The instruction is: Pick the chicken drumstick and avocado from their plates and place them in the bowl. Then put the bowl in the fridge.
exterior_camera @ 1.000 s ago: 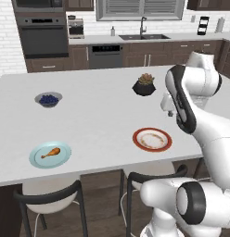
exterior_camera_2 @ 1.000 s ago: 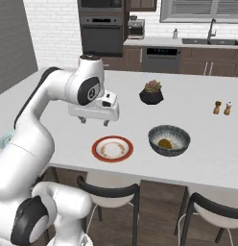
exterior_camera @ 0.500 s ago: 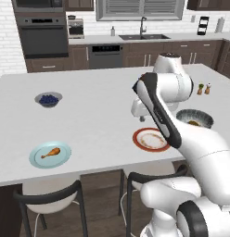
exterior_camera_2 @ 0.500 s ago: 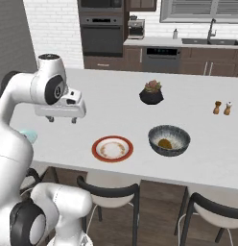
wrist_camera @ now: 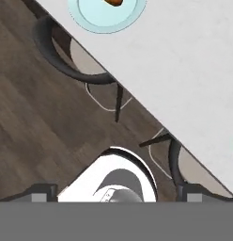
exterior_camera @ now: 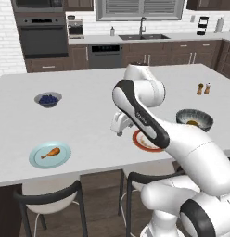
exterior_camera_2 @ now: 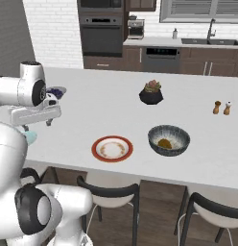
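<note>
Seen from left base cam, left to right: drumstick [exterior_camera: 51,152] lies on blue plate [exterior_camera: 37,159], well to the left of the jaws and nearer the counter edge. Gripper [exterior_camera: 119,131] hangs above the counter [exterior_camera: 89,125], jaws wide apart, holding nothing. Red-rim plate [exterior_camera: 141,142] is just right of the jaws, w/o food. Bowl [exterior_camera: 194,119] is further right, dark lump inside.

Worktop [exterior_camera_2: 92,96]: red-rimmed plate [exterior_camera_2: 112,148] just left of bowl [exterior_camera_2: 169,139]; w/ pincer [exterior_camera_2: 33,126] open, far left edge.
</note>
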